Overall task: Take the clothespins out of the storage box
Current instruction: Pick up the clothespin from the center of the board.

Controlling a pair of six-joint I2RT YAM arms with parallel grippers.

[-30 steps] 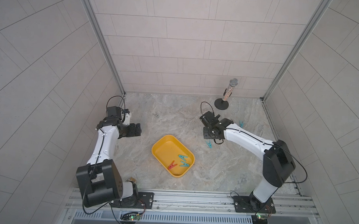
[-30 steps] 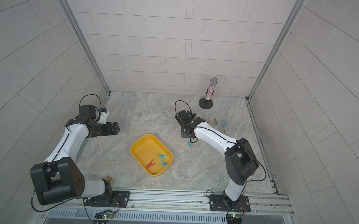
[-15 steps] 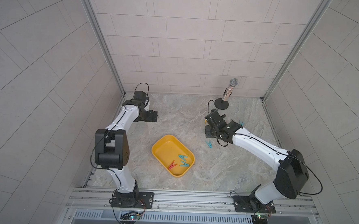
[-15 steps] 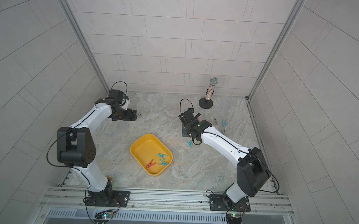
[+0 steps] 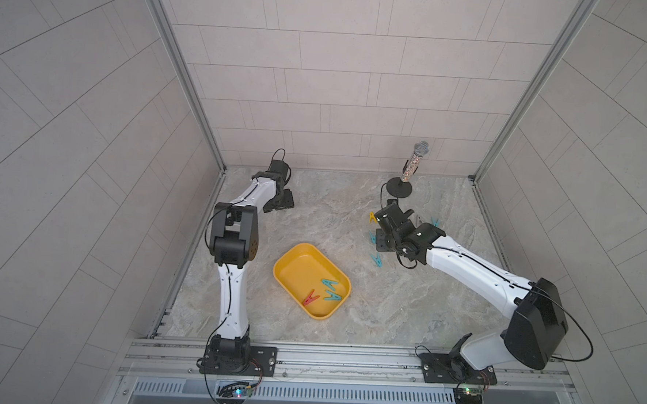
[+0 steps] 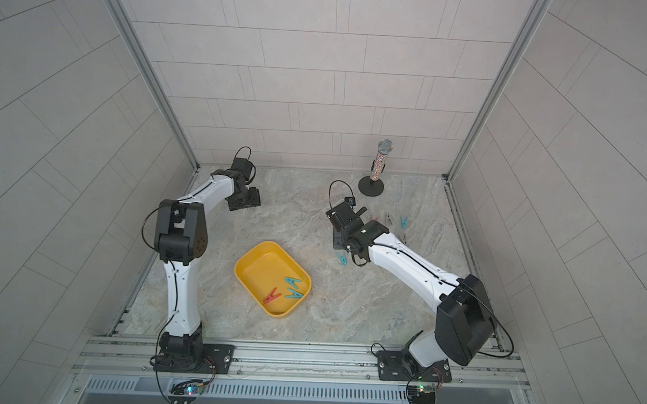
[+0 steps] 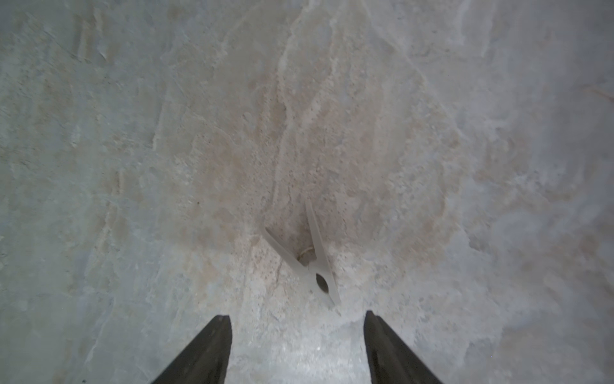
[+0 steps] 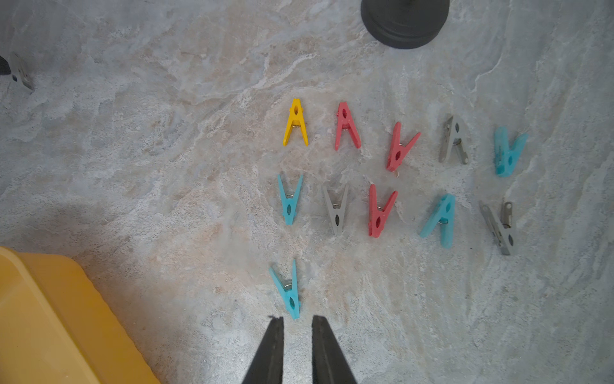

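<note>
The yellow storage box (image 5: 300, 263) (image 6: 261, 262) lies mid-floor in both top views. It holds a red clothespin (image 5: 310, 298) and two teal clothespins (image 5: 330, 284). My left gripper (image 7: 297, 319) is low over the back left floor (image 5: 283, 202), open and empty. A pale grey clothespin (image 7: 312, 262) lies flat just beyond its tips. My right gripper (image 8: 297, 319) hovers right of the box (image 5: 383, 245), jaws a narrow gap apart with nothing between them. A teal clothespin (image 8: 289, 292) lies just past its tips. Beyond it, several yellow, red, grey and teal clothespins (image 8: 345, 124) lie in two rows.
A glittery microphone (image 5: 412, 165) stands on a black round base (image 8: 403, 23) at the back right, just behind the rows of pegs. Tiled walls close in the floor on three sides. A metal rail (image 5: 344, 358) runs along the front.
My left arm has swung from the left wall toward the back of the floor, and its jaws have narrowed somewhat. My right arm has shifted slightly to the right.
</note>
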